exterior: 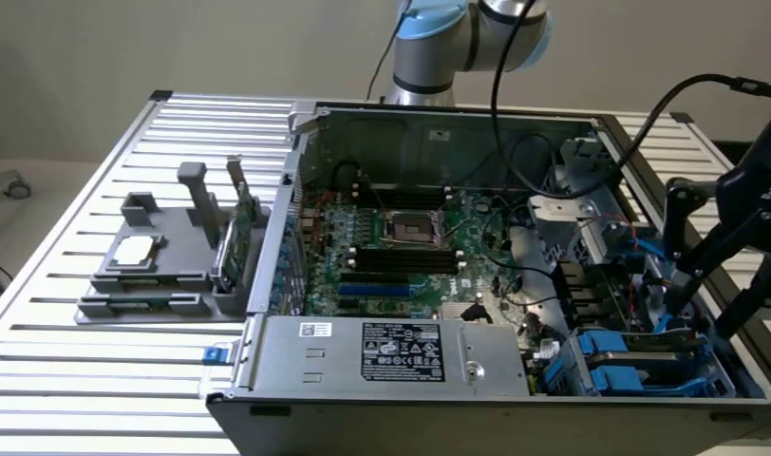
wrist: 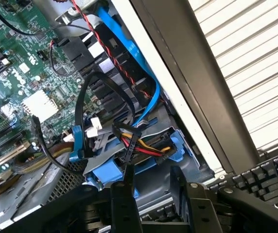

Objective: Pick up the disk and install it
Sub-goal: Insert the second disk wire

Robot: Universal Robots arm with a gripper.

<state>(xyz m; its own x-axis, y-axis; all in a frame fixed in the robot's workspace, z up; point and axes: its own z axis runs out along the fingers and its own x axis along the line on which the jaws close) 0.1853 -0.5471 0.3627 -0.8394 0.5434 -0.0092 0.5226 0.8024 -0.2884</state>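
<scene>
Tool point(exterior: 697, 318) point(wrist: 151, 173): 2 black fingers apart, clamping nothing, poised over the drive bay in the open sheet-metal PC case point(exterior: 274, 237), at the exterior view's right. Disk point(exterior: 632, 348) point(wrist: 111, 175) sits in that bay in its blue plastic carrier, with the red/yellow/black wire bundle point(wrist: 140, 148) across it. Slatted aluminium worktop point(exterior: 132, 399).

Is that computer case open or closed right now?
Open. The computer case has no cover over its upward side, so the motherboard inside is in plain sight.
</scene>
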